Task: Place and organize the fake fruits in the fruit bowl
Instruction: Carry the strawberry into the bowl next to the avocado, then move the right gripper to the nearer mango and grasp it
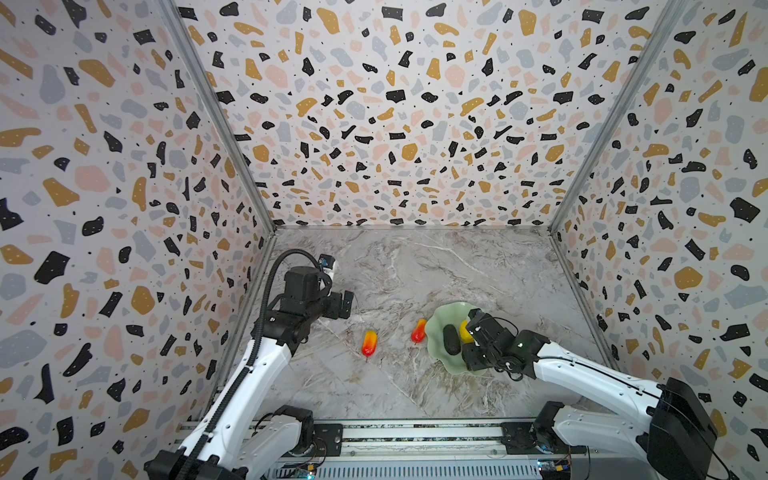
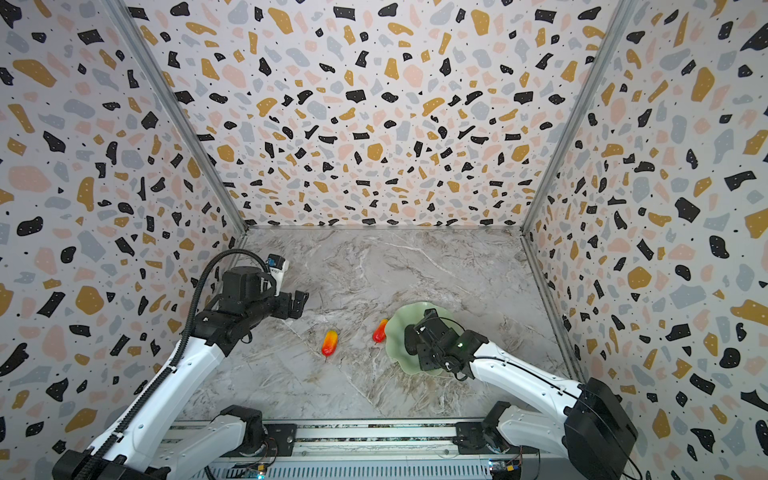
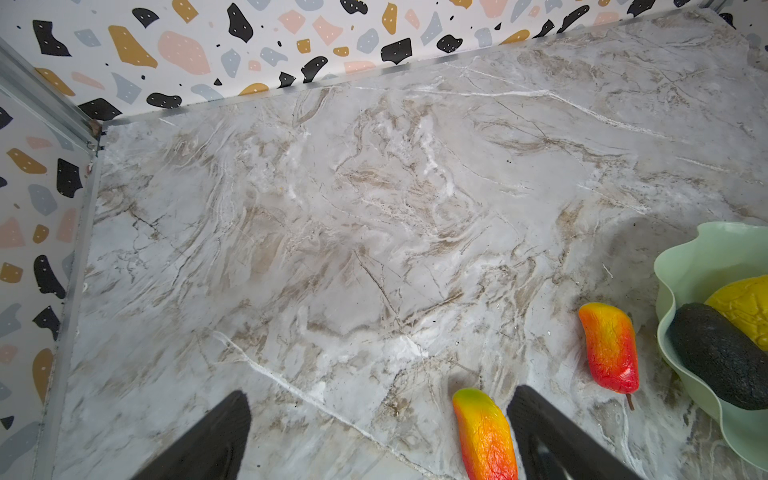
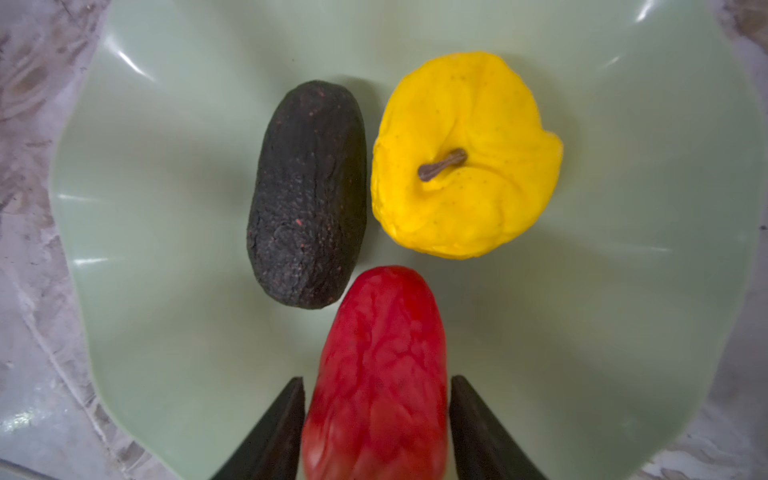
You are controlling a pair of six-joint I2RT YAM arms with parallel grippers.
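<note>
Right wrist view: a red fruit [image 4: 376, 365] is seen between the two black fingers [image 4: 286, 424] of the right gripper [image 4: 376, 386]. Each finger is set right against a flank of the fruit, and whether the fruit is clamped or only flanked cannot be told. It is framed within the fruit bowl [image 4: 166, 291], but whether it rests on the bowl's floor cannot be told. Its free tip is close to a dark oval fruit [image 4: 309, 195] and a yellow round fruit [image 4: 465, 153] with a brown stem. These two are laid side by side on the bowl's floor, almost touching.

In both top views the bowl is found on the marble table [image 1: 415, 266], just off the middle toward 4 o'clock. The right gripper is poised over the bowl's 3 o'clock half, and the yellow fruit is partly hidden by it.

The nearer red-to-yellow fruit [image 1: 419, 331] is laid on the table just beside the bowl's rim at 9 o'clock. The farther red-to-yellow fruit [image 1: 369, 343] is laid further out in the same direction, apart from the first.

The left gripper [image 3: 379, 399] is shown with its fingers spread wide above the table. It is placed at 10 o'clock from the farther fruit, well apart from it.
</note>
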